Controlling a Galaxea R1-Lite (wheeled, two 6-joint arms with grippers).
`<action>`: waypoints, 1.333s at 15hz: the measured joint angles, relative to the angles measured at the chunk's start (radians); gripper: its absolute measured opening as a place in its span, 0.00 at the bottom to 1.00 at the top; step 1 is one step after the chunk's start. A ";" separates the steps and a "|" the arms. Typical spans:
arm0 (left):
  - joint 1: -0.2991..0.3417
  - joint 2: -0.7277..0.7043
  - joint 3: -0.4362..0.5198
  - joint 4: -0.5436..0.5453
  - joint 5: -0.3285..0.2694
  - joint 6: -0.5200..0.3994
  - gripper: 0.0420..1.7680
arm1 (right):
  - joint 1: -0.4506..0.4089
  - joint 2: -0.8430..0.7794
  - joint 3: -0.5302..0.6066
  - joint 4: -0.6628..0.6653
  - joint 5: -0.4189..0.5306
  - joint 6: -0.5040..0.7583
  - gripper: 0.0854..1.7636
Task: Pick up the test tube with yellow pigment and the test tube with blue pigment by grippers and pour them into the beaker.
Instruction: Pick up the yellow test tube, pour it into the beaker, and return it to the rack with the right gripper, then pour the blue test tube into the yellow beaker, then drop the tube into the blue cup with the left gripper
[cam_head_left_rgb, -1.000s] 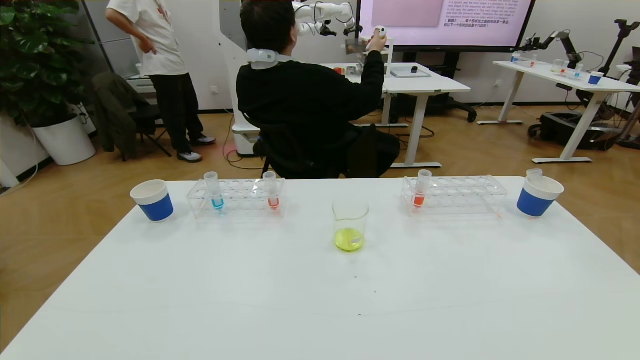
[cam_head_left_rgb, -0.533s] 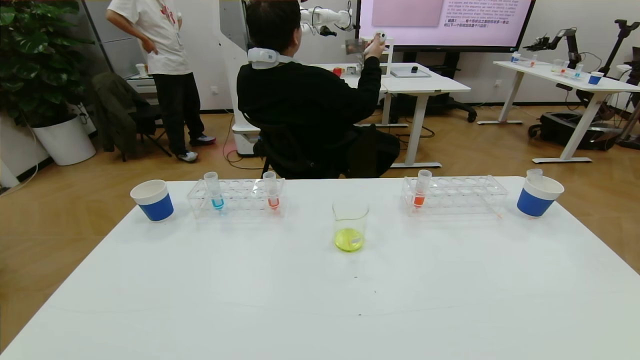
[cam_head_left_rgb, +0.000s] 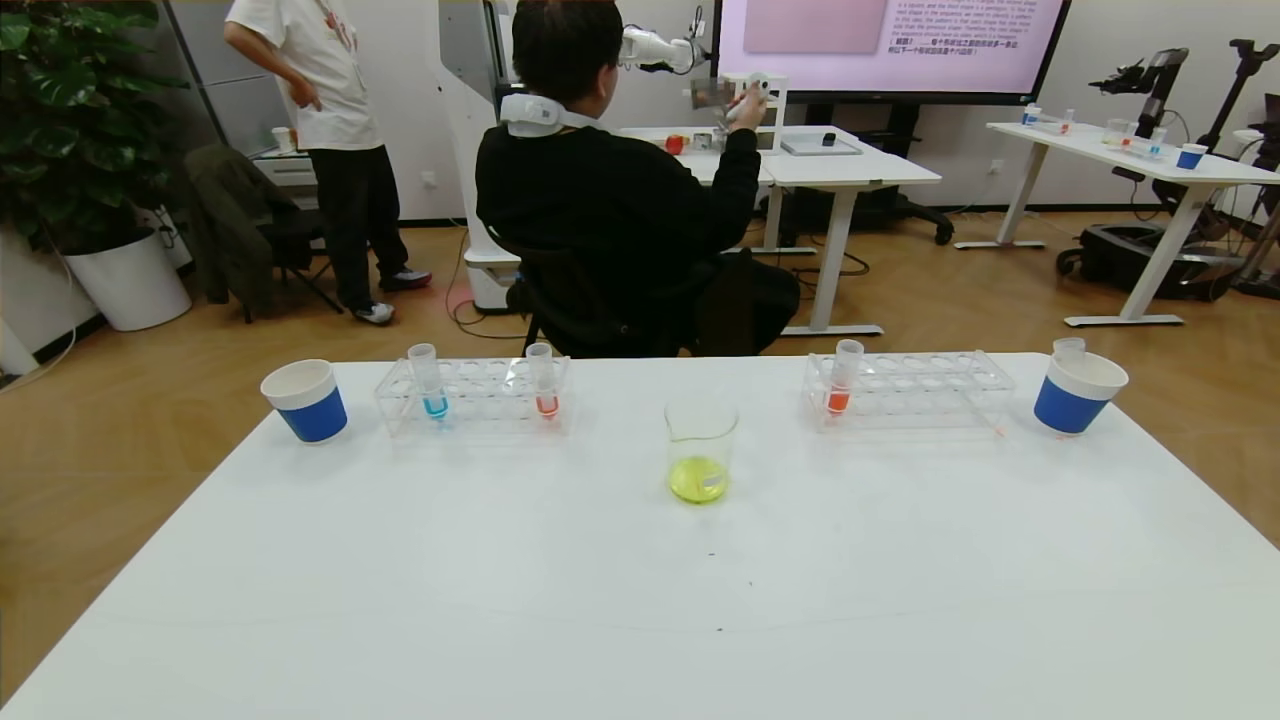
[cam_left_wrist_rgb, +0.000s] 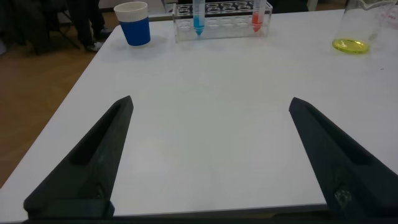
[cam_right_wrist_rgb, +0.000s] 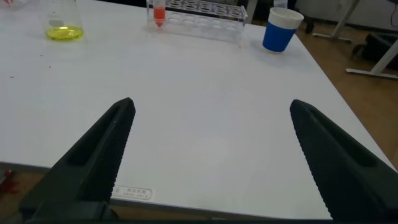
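Observation:
The beaker (cam_head_left_rgb: 700, 450) stands mid-table with yellow-green liquid in its bottom; it also shows in the left wrist view (cam_left_wrist_rgb: 357, 28) and the right wrist view (cam_right_wrist_rgb: 62, 22). The test tube with blue pigment (cam_head_left_rgb: 432, 385) stands upright at the left end of the left rack (cam_head_left_rgb: 475, 395), and shows in the left wrist view (cam_left_wrist_rgb: 198, 15). No tube holding yellow liquid shows. My left gripper (cam_left_wrist_rgb: 211, 101) is open and empty over the near left of the table. My right gripper (cam_right_wrist_rgb: 212, 102) is open and empty over the near right. Neither arm shows in the head view.
Orange-red tubes stand in the left rack (cam_head_left_rgb: 544, 385) and the right rack (cam_head_left_rgb: 842, 380). A blue-and-white cup (cam_head_left_rgb: 306, 400) stands far left. Another cup (cam_head_left_rgb: 1076, 392) stands far right, with a clear tube (cam_head_left_rgb: 1068, 348) sticking out. A seated person is behind the table.
Nothing on the table has moved. Only the people and the robot arms in the background have shifted a little.

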 joint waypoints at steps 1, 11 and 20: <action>0.000 0.000 0.000 0.000 0.000 0.000 0.99 | 0.000 0.000 0.000 0.000 0.000 0.000 0.98; 0.000 0.000 0.000 -0.005 -0.004 0.005 0.99 | 0.000 0.000 0.000 -0.001 0.000 0.000 0.98; -0.013 0.265 -0.360 -0.012 -0.039 -0.005 0.99 | 0.000 0.000 0.000 0.000 0.000 0.000 0.98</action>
